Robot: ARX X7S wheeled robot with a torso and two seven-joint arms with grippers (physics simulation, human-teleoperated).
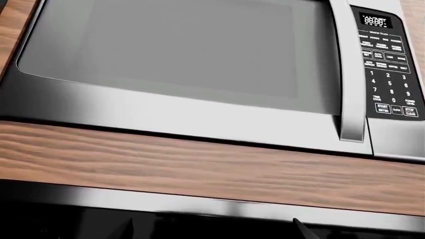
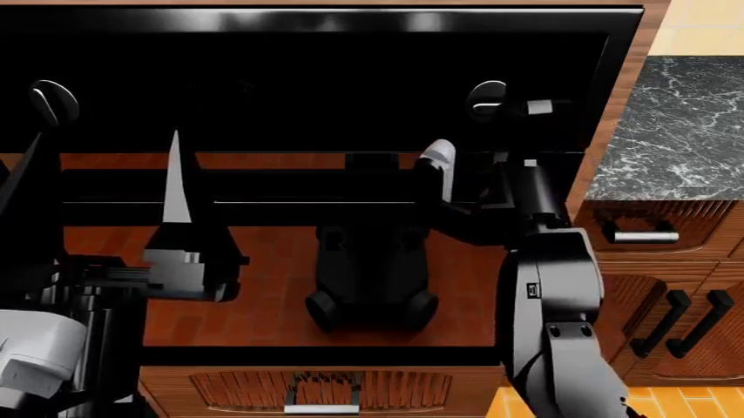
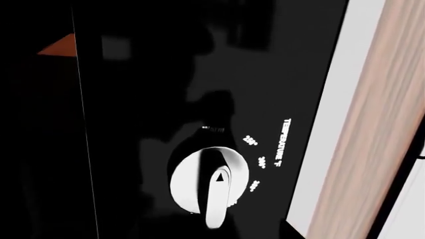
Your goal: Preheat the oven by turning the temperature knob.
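Note:
The glossy black oven (image 2: 302,78) fills the head view, its bar handle (image 2: 291,185) crossing the dark reflective door. The temperature knob (image 2: 489,97) sits at the panel's right end, its bar level. My right gripper (image 2: 483,162) is raised just below this knob, jaws apart and holding nothing. In the right wrist view the temperature knob (image 3: 209,183) is close ahead, beside white temperature marks (image 3: 282,144); my fingers are lost against the black. My left gripper (image 2: 99,178) is open and empty below the left knob (image 2: 52,100). In the left wrist view the gripper (image 1: 212,231) faces the microwave and the wooden strip above the oven.
A steel microwave (image 1: 186,55) with a keypad (image 1: 388,74) is built in above the oven, with a wooden strip (image 1: 199,164) between them. A marble counter (image 2: 674,131) and wooden drawers with pulls (image 2: 639,235) stand on the right. A drawer (image 2: 320,392) lies below the oven.

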